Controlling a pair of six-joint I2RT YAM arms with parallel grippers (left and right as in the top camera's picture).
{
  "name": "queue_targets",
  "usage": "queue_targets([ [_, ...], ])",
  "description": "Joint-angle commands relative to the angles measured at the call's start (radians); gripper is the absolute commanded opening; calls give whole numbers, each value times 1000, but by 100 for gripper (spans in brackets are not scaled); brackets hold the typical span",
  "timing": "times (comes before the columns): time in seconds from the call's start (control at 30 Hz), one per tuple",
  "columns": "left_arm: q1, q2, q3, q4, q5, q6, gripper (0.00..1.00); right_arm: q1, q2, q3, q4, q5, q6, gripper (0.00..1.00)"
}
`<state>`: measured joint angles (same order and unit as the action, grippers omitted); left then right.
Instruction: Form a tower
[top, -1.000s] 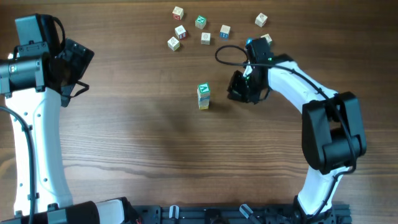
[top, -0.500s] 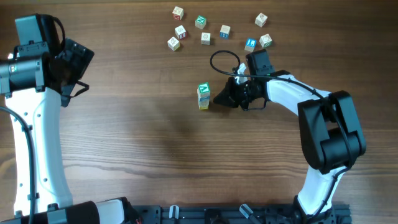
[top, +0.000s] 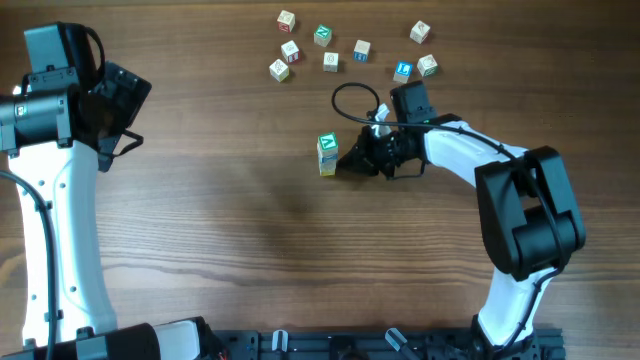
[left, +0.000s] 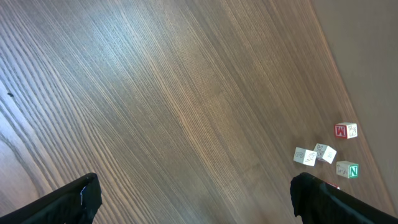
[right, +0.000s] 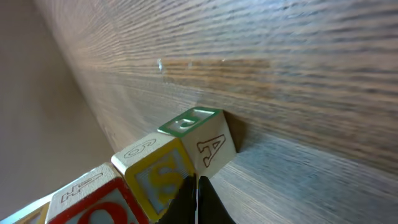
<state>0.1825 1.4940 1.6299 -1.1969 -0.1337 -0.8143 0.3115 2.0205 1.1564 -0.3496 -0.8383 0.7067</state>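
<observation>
The tower (top: 327, 155) stands at mid-table, one cube wide, with a green-marked cube on top. The right wrist view shows it sideways: a green-marked cube (right: 200, 132) with an "A", a yellow "S" cube (right: 155, 171) and a red-marked cube (right: 93, 202). My right gripper (top: 343, 163) is shut, and nothing is held. Its closed tips (right: 198, 190) rest at the tower's right side, by the seam between the yellow and green cubes. My left gripper (top: 122, 100) hangs at the far left, open (left: 199, 202) over bare wood.
Several loose letter cubes (top: 330, 60) are scattered at the back of the table, two of them (top: 414, 68) just behind my right arm. A black cable loop (top: 355, 100) arches above the right wrist. The left wrist view catches loose cubes (left: 323, 154) far off.
My right gripper, shut throughout, has swung left and down from near the loose cubes until its tips are at the tower's side. The left arm has not moved.
</observation>
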Motion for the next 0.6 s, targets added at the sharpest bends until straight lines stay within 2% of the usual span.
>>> queue_targets([
  [0.0,5,-13,8,3,-6,-5,100,3,11,-5,5,-27,3,4],
  [0.57,5,-13,7,3,-6,-5,100,5,11,-5,-5,-27,1,4],
])
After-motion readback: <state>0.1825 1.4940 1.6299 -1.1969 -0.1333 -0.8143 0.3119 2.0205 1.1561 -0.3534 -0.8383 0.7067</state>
